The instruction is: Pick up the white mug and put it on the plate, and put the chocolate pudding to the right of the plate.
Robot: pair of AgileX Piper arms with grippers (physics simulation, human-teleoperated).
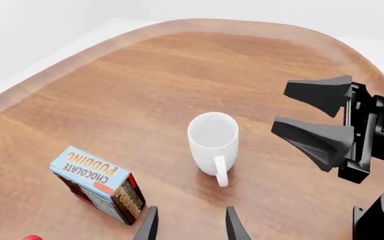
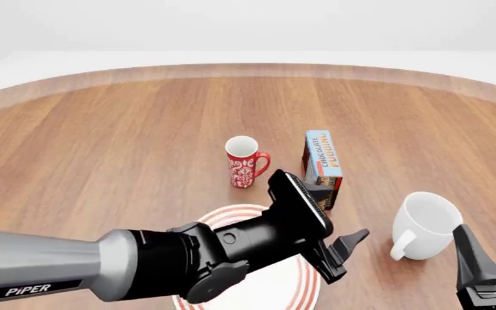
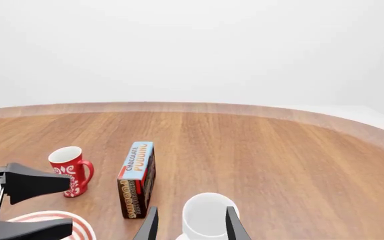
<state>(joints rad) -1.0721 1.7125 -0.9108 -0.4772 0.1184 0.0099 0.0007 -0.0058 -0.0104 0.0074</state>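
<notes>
While the left claw (image 2: 345,253) hangs with its fingers spread and empty above the near edge of the desk (image 2: 101,148), the right claw (image 2: 489,258) sits low at the near right corner, its fingers likewise apart with nothing between them. Beneath the left arm lies the plate (image 2: 222,216), partly hidden, much of its white middle and its red-ringed rim showing at the near edge. Just right of the left claw stands the white mug (image 2: 427,225), upright on the wood, handle turned toward the near side, apart from both claws and off the plate. Farther in, toward the middle of the desk, the chocolate pudding (image 2: 323,161) rests on a long dark side with its blue face up, just beyond the plate. Beside it to the left stands the red mug (image 2: 245,163), upright, handle toward the box, not touching it.
</notes>
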